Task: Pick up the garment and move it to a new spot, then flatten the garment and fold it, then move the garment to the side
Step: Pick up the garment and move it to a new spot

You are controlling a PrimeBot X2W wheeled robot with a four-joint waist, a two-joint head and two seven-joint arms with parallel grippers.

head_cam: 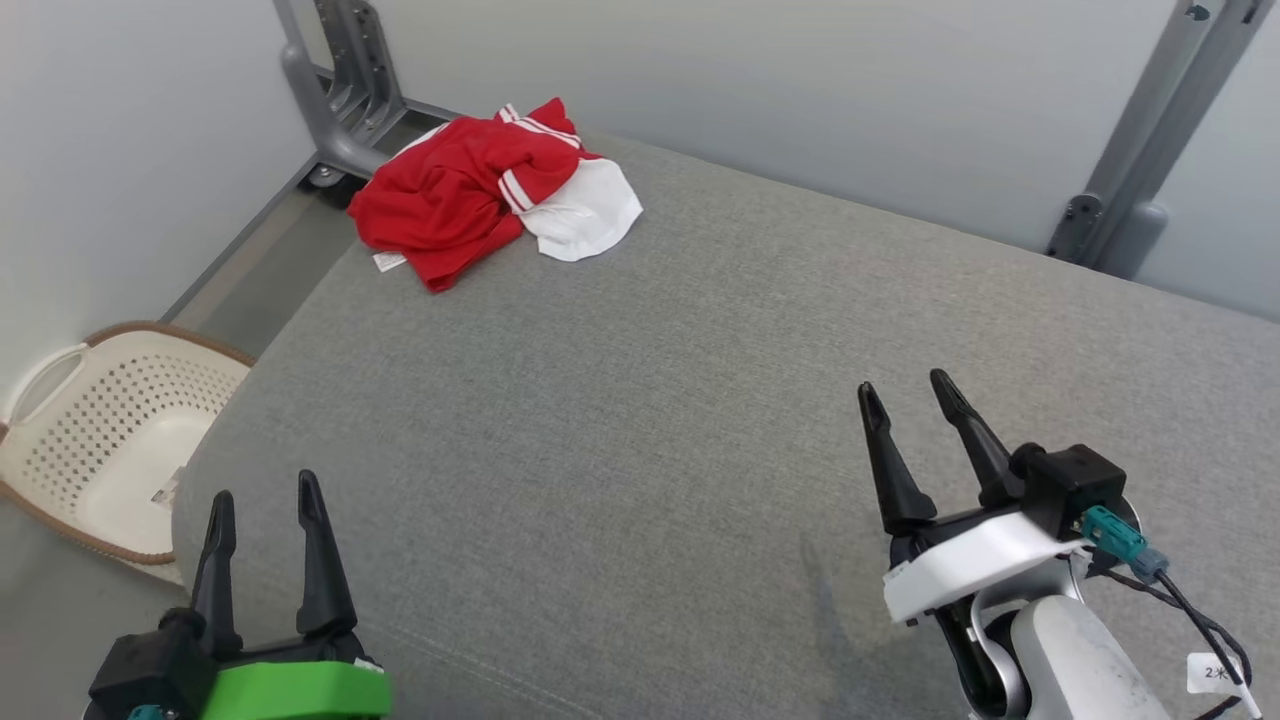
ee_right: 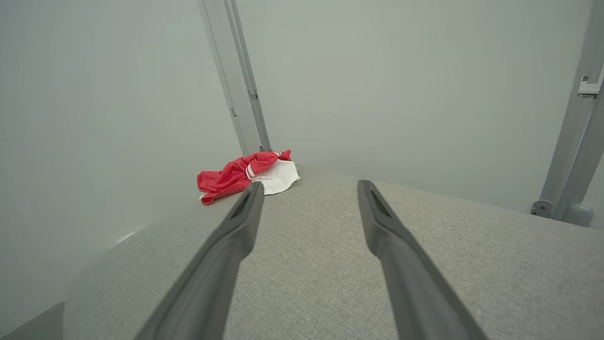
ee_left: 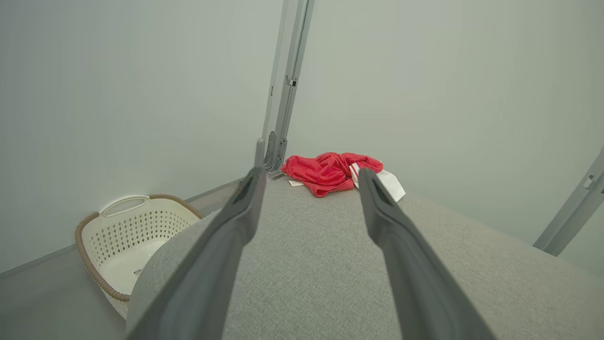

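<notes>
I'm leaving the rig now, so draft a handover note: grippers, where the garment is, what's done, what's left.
Left gripper: open, empty, over the grey surface's near left edge.
Right gripper: open, empty, over its near right.
Garment: red and white, crumpled at the far left corner, apart from both grippers.
Done: nothing yet.
Left: pick up, move, flatten, fold, set aside.

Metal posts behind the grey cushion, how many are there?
2. One metal post stands at the far left corner behind the red and white garment; the other stands at the far right. Others may be out of frame.
</notes>
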